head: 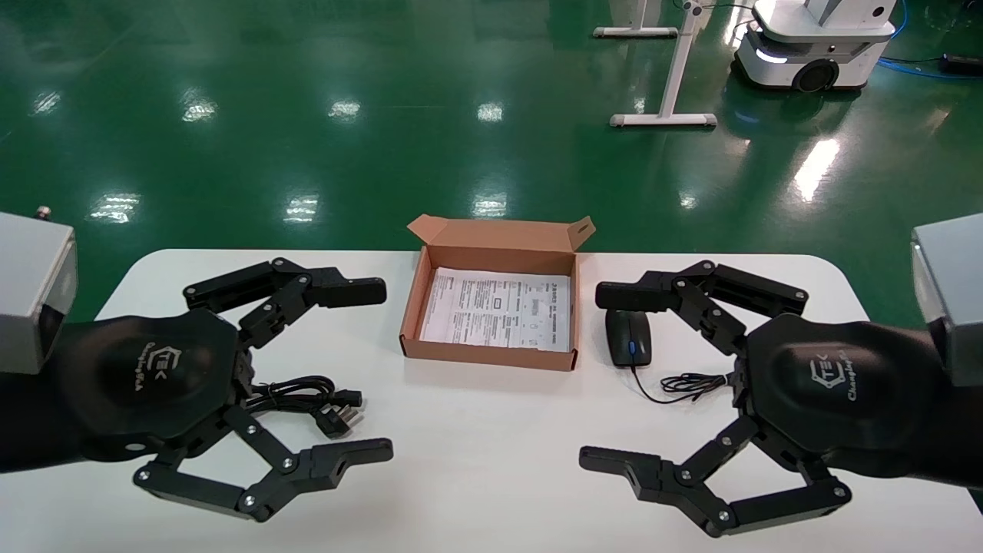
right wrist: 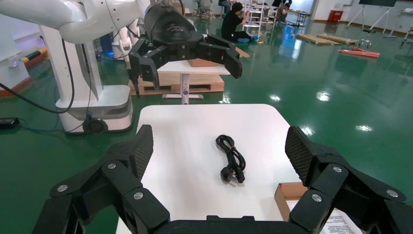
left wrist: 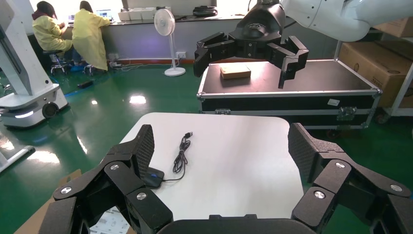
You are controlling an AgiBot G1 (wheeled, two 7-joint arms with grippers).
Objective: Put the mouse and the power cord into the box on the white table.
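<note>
White table (head: 491, 430), mouse (head: 628, 338) under (spread) right gripper (head: 614, 376)

A glossy green floor (head: 307, 115) spreads across the hall, catching bright patches of overhead light. Two people in yellow coats (left wrist: 73, 34) sit at a long bench beside a white pedestal fan (left wrist: 168, 29). A black flight case (left wrist: 292, 92) stands near stacked cardboard boxes (left wrist: 384, 58).
</note>
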